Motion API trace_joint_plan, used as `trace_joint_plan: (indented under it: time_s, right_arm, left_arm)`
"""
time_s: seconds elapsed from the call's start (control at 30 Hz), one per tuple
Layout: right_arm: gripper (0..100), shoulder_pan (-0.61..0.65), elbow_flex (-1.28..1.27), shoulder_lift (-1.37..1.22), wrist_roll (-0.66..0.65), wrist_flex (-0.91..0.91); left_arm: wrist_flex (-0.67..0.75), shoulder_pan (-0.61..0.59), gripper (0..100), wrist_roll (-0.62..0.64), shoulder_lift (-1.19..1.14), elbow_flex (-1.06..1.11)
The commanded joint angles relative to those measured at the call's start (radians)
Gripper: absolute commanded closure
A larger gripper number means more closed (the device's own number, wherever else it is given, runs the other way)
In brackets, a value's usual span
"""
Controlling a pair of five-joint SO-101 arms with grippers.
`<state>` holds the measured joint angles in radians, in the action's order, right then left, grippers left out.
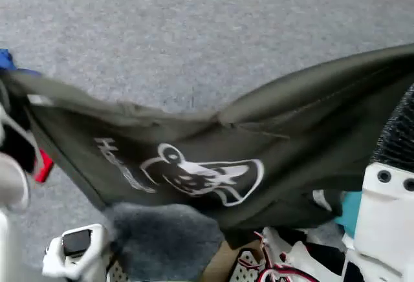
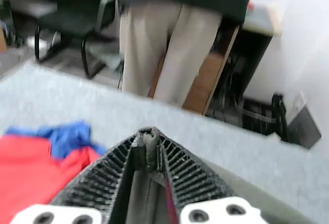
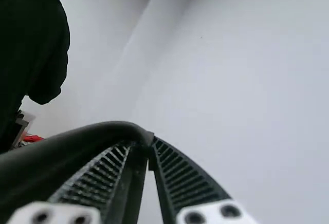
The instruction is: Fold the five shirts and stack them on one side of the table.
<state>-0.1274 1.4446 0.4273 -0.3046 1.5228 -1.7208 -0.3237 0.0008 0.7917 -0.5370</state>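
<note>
At the left pincer [image 2: 148,141]: clenched on a thin pinch of the dark shirt [image 1: 272,133], with the cloth caught between the ribbed jaws up to their tips.
At the right pincer [image 3: 149,144]: jaws closed together, grasping a rolled edge of the same shirt that drapes over one jaw. This pincer points up toward a wall.
Why two grips: as I judge it, each arm takes one end so the cloth hangs spread out rather than bunched, ready to be laid flat.
Dark shirt: stretched from side to side in the high view, lifted above the grey surface [image 1: 194,30] and sagging in the middle, its white print [image 1: 200,175] facing up. I cannot tell whether its lower edge touches the surface.
Red shirt [image 2: 31,172] and blue shirt [image 2: 67,134]: crumpled and touching each other on the surface beside the left arm, probably parked there to await their turn.
Stage: likely early, as this shirt is not yet folded.
Risk: such thin pinches could slip if the arms pull further apart.
</note>
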Motion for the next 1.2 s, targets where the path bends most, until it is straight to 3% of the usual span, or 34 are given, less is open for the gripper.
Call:
trace_joint_plan:
  time_s: [0.0, 0.1, 0.3, 0.4, 0.47, 0.77, 1.03, 1.17]
  right_arm:
    - [99.4, -0.018, -0.094, -0.044, -0.008, -0.017]
    - [99.4, -0.016, -0.232, -0.104, -0.003, -0.08]
    - [99.4, -0.012, -0.493, -0.249, -0.002, -0.342]
    - [99.4, 0.004, -0.619, -0.348, -0.009, -0.511]
    - [99.4, 0.015, -0.694, -0.423, -0.012, -0.62]
    - [99.4, 0.058, -0.759, -0.722, -0.029, -0.901]
    - [99.4, 0.064, -0.76, -0.829, -0.029, -0.933]
    - [99.4, 0.056, -0.757, -0.826, -0.029, -0.882]
  left_arm:
    - [0.173, 0.006, 98, 0.0, 0.148, 0.4]
    - [0.414, 0.005, 98, 0.002, 0.217, 0.684]
    - [1.054, 0.005, 98, 0.002, 0.147, 1.145]
    - [1.297, 0.008, 98, 0.002, 0.018, 1.186]
    - [1.386, 0.018, 98, 0.002, -0.104, 1.134]
    - [1.395, 0.071, 98, 0.002, -0.714, 0.583]
    - [1.203, 0.072, 98, -0.005, -1.029, 0.199]
    - [1.008, 0.091, 98, -0.021, -1.132, 0.032]
